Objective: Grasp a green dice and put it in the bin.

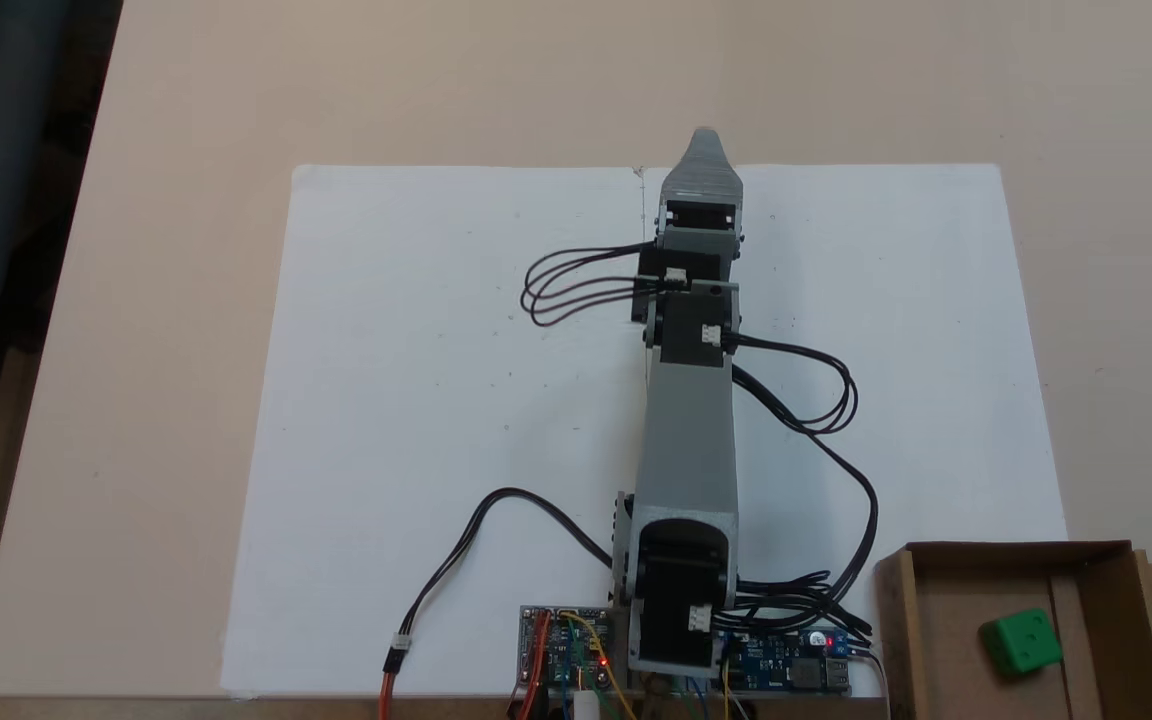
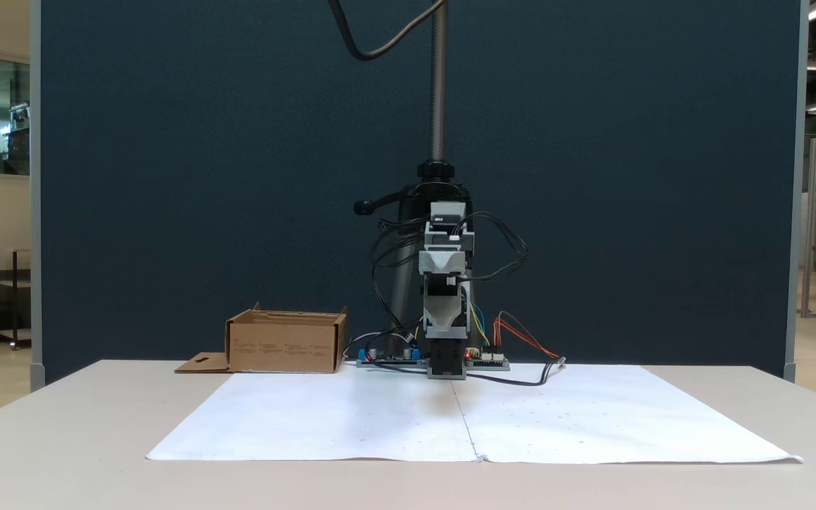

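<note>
While one green dice (image 1: 1021, 642) fills one bin (image 1: 946, 640)

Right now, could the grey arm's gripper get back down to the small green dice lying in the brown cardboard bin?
Probably yes: the green dice lies uncovered in the open-topped bin beside the arm's base, while the gripper points away over the white paper.

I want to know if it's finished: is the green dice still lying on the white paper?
No, the green dice sits inside the cardboard bin, beside the paper.
</note>
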